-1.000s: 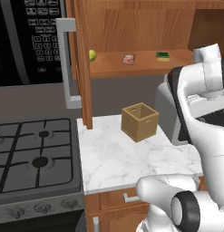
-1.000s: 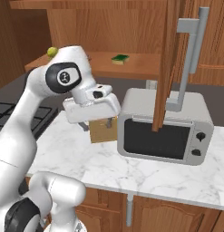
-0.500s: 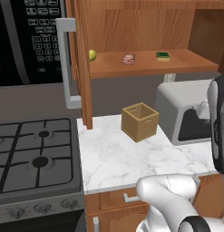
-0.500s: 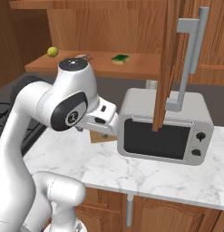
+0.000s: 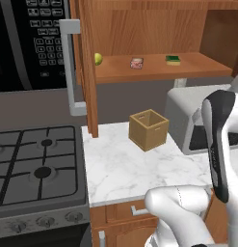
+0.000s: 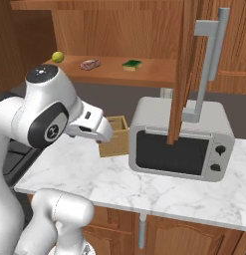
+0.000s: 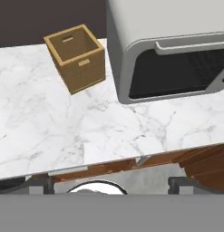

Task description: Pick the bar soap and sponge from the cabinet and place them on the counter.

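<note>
Hand view looks down on the desk, with the wooden box at far left and the microwave on the right; you can see the claw spread wide and empty, its two fingertips far apart at the near edge. Over the last second the arm has shifted a little: a moment ago the claw hung just in front of the box, and it now sits pulled back above the desk's near edge, the elbow folded high in the right base view. Nothing in the cabinet has moved. The soap lies mid-shelf, the sponge just to its right, the fruit at the shelf's left end (not yours to take). Both doors are open, so the shelf is reachable. You should read this as repositioning before the first pick; neither item has been touched, and the whole task remains ahead.
</note>
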Robot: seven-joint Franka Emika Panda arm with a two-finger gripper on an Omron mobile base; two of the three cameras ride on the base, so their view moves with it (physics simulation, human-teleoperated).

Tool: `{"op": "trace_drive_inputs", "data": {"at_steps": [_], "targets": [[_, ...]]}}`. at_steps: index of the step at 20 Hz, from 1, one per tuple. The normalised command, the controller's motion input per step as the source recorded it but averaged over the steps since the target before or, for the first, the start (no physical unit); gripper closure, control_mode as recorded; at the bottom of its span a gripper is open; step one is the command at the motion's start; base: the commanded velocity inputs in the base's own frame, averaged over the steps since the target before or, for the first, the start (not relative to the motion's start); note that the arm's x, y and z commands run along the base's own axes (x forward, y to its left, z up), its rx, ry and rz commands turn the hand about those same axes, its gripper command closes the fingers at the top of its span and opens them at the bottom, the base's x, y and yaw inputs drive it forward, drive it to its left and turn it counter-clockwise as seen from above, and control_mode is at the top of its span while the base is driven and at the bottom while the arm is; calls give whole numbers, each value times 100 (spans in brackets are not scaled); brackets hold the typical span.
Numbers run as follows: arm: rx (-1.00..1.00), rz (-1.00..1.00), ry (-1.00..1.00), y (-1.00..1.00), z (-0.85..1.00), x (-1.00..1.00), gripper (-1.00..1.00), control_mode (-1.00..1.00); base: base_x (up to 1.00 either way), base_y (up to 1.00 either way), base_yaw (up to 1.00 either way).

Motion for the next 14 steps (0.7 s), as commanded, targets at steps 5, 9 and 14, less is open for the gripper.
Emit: {"op": "trace_drive_inputs", "data": {"at_steps": [5, 9, 14], "targets": [[-8, -9, 2, 10, 38, 21, -100, -100, 0, 0, 0], [-4, -14, 0, 7, 34, 28, -100, -100, 0, 0, 0], [1, -8, -11, 28, 0, 42, -100, -100, 0, 0, 0]]}}
